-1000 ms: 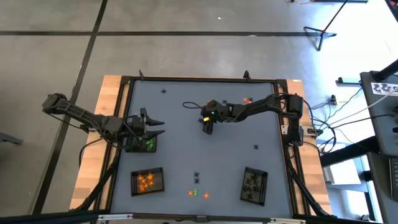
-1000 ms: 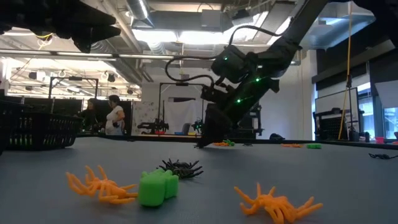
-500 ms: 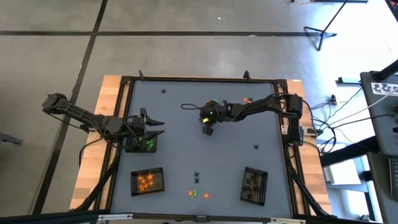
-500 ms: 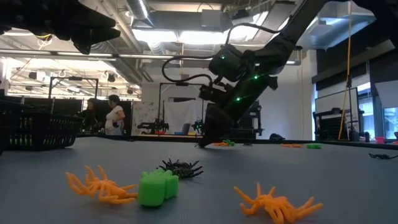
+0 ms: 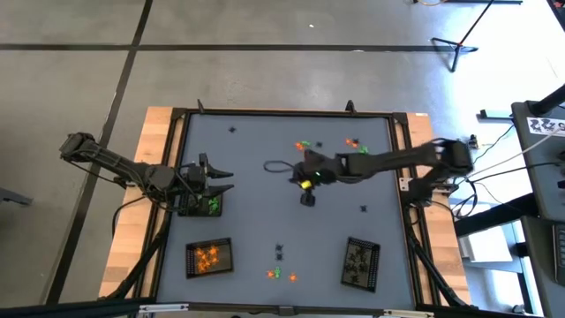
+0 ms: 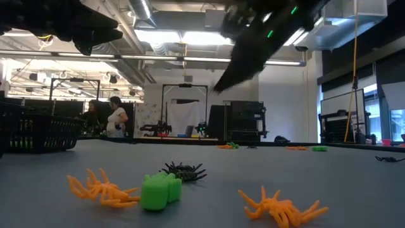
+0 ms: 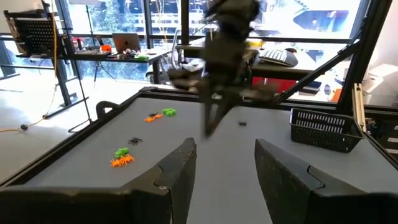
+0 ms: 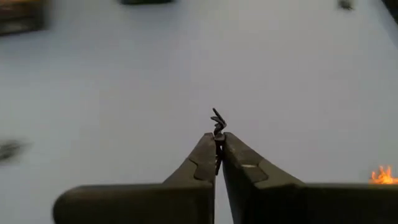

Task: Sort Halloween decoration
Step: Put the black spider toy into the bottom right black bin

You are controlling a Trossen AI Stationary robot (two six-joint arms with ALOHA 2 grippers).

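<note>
Right gripper (image 8: 217, 155) is seen above the middle of the grey table (image 5: 265, 230), raised clear of the surface — its fingers are pressed together on a tiny black trinket (image 8: 217, 122), thin legs sticking out past the tips. In the low view the arm is seen only as a blurred dark shape overhead.

Left gripper (image 7: 224, 168) is held at the table's left side, over a black tray (image 5: 210, 205) with green pieces inside; its fingers are spread with nothing between them.

Two more trays are noted near the front edge: one (image 5: 209, 257) with orange pieces at left, one (image 5: 360, 263) with black pieces at right.

Loose trinkets are scattered on the table. Between the two front trays a small cluster is seen — an orange spider (image 6: 103, 187), a green piece (image 6: 159, 191) touching or just beside it, a black spider (image 6: 184, 170) just behind, and a second orange spider (image 6: 281, 208) apart to the right. Near the far edge, an orange-and-green pair (image 5: 304, 145) and another orange piece (image 5: 352, 141) are visible. Single black specks are noted at far left (image 5: 232, 130) and at right (image 5: 364, 209).

A person (image 6: 117, 118) is seen standing in the room beyond the table.
</note>
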